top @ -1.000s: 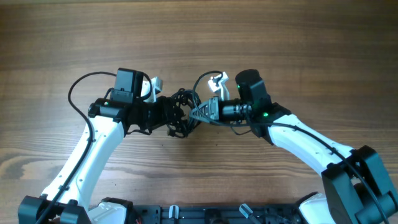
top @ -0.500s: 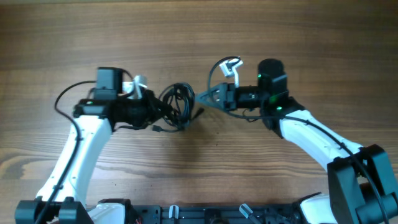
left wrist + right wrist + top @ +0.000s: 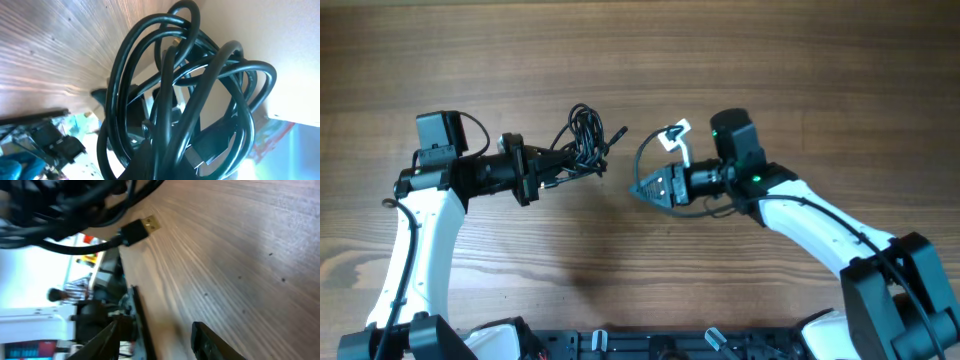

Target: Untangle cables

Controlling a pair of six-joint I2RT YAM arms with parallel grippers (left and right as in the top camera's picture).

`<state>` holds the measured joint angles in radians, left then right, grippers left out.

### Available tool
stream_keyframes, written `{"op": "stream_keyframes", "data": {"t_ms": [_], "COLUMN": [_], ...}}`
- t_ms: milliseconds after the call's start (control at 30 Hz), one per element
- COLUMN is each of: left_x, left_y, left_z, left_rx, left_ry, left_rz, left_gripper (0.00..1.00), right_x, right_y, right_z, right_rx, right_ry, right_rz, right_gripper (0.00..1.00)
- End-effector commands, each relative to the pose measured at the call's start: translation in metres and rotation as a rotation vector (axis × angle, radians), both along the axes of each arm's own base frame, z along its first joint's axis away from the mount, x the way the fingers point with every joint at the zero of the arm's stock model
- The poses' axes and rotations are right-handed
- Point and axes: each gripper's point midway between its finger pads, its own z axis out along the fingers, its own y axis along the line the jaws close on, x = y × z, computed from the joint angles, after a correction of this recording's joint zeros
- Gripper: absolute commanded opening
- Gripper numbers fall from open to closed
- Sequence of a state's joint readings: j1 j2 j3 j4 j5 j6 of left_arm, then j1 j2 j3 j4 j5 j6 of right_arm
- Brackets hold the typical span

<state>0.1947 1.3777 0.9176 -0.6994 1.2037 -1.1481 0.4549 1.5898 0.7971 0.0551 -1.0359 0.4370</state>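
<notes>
The cables [image 3: 586,138] are one tight black bunch of loops, held up over the table [image 3: 770,60] near the middle. The left gripper [image 3: 572,162] pinches the bunch. Two plugs stick out. The right gripper [image 3: 642,187] is part open and holds nothing. No cable is pulled free yet, so I think almost all the work is left. I see no box or bin.
</notes>
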Motion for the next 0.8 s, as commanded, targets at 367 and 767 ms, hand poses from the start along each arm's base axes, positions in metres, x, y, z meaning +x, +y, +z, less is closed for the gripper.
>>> {"op": "stream_keyframes", "data": {"t_ms": [367,767], "left_x": [-0.009,0.004], "left_y": [-0.011,-0.006], "left_z": [0.037,0.032], "left_rx": [-0.116,0.192], "left_ry": [-0.35,-1.027], "left_rz": [-0.157,-0.304], "left_gripper": [0.04,0.04], "right_x": [-0.005,-0.005], "right_y": [0.013,0.008], "right_z": [0.066,0.068], "right_rx": [0.244,0.232], "right_ry": [-0.2,0.051], "right_rz": [0.149,0.098], "right_gripper": [0.64,0.49]}}
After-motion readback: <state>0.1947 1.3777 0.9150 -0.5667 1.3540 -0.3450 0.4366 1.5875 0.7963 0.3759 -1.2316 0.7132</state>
